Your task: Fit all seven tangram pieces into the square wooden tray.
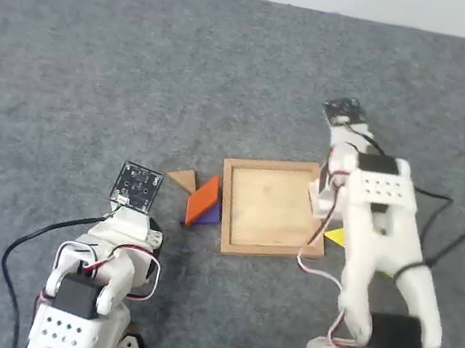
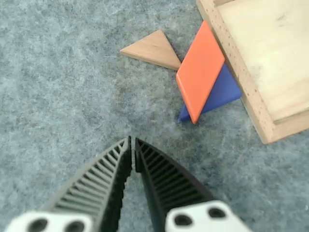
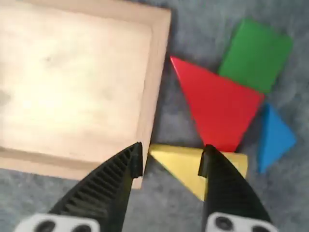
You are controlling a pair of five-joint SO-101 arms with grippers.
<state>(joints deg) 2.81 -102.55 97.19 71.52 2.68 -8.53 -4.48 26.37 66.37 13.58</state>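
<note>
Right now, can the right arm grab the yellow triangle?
Not yet. The right gripper is open with one finger over the tray's edge and the other over the yellow triangle, and nothing lies on top. The tray sits under one finger, so it could bump.

My right claw (image 3: 171,157): tray (image 3: 157,72) wall tight on one side, red triangle (image 3: 217,104) crowding just past the yellow triangle (image 3: 186,166). My left claw (image 2: 133,142): bare carpet (image 2: 58,96) around, orange piece (image 2: 200,70) ahead.
</note>
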